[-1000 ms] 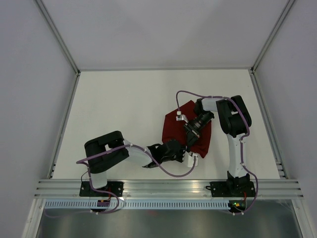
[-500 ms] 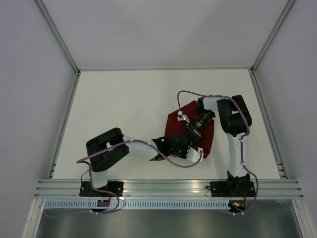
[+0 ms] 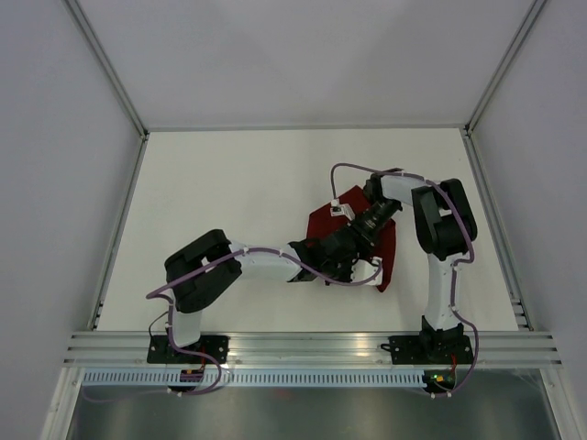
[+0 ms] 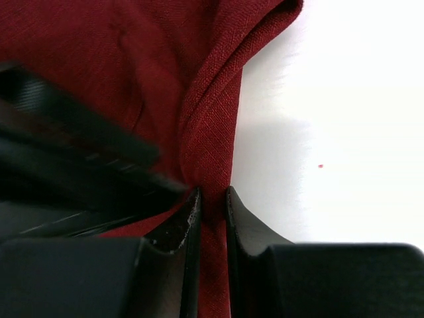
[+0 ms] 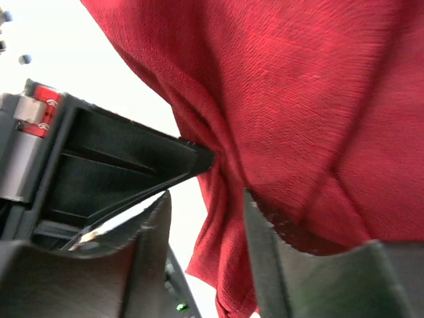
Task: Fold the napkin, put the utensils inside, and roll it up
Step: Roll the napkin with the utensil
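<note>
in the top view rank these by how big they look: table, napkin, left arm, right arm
1. table
2. left arm and right arm, too alike to rank
3. napkin, partly hidden by both arms

One napkin [image 3: 318,225], dark red, on one white table [image 3: 220,183], lying toward three o'clock of its middle. Two robot arms: the left arm [image 3: 206,275] rooted at seven o'clock, the right arm [image 3: 440,225] at five. Two grippers, the left gripper [image 4: 212,195] and the right gripper [image 5: 205,199], two fingers apiece, four in all. Two purple cables [image 3: 353,166], one per arm.
</note>
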You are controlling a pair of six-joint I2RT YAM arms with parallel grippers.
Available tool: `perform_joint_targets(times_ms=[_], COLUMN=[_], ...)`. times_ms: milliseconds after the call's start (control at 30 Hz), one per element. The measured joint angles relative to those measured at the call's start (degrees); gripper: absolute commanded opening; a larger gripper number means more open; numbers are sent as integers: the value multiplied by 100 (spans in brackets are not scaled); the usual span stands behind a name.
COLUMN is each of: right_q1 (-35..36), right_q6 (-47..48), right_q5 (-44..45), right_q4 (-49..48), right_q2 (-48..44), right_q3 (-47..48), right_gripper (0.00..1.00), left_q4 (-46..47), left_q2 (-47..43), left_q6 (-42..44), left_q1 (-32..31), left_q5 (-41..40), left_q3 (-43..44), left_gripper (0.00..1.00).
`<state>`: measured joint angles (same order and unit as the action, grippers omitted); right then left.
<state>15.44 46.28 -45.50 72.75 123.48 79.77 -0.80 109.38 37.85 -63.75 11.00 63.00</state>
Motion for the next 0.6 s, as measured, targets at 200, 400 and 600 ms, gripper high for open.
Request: perform_joint_targets(times_ms=[200,400,600], right_q1=[-264,-1027,-1864], right_q6=[-664,-1526,-1770], right_q5=[326,564,684], right_q4=[-1423,-2708,-3423], right_q2=[-831,-1705,-2723], right_q3=[-50,-315,-973], right_gripper=[60,57,59], left_q4=[-173,-398,-570], left_q2=[20,85,452], left_q6=[-435,-1008,-1703], left_q1=[63,350,903], left_q5=[623,1563,2817], left_q3=[87,195,494], left_gripper=[2,2,2])
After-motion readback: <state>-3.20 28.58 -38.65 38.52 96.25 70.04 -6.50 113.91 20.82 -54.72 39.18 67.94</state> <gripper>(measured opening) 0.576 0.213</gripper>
